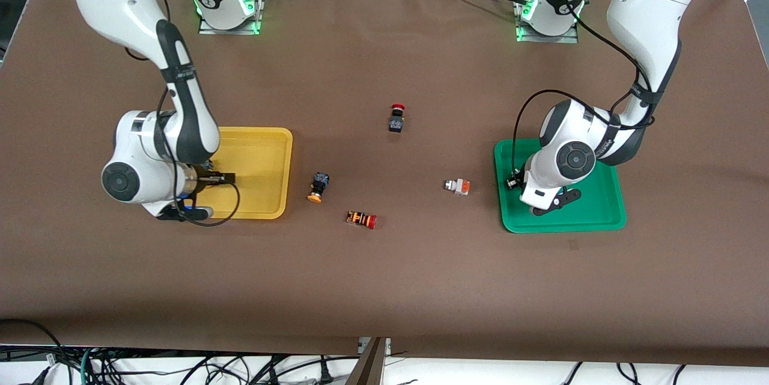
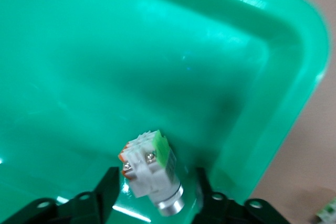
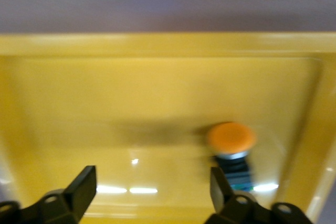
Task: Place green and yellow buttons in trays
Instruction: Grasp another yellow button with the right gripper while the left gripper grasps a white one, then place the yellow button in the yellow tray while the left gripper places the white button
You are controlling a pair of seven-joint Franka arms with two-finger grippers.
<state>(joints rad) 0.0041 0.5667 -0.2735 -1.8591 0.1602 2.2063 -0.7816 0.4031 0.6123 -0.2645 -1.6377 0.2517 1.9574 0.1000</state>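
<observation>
My left gripper [image 1: 550,203] is low over the green tray [image 1: 601,217], open. A pale grey-white switch with a green mark [image 2: 149,169] lies in that tray [image 2: 105,66] between the black fingers [image 2: 107,184], with a gap on each side. My right gripper [image 1: 186,212] is low over the yellow tray [image 1: 264,157], open and empty. A black switch with an orange cap [image 3: 232,148] lies in that tray [image 3: 131,87] beside one finger [image 3: 220,184]. On the table lie a black switch with a yellow-orange cap [image 1: 318,187] and a grey-white switch with an orange mark [image 1: 457,187].
A black switch with a red cap [image 1: 396,118] stands mid-table, farther from the front camera than the others. An orange-striped switch with a red cap [image 1: 361,219] lies nearer the front camera, beside the yellow-capped one. Both arms hide the switches in the trays in the front view.
</observation>
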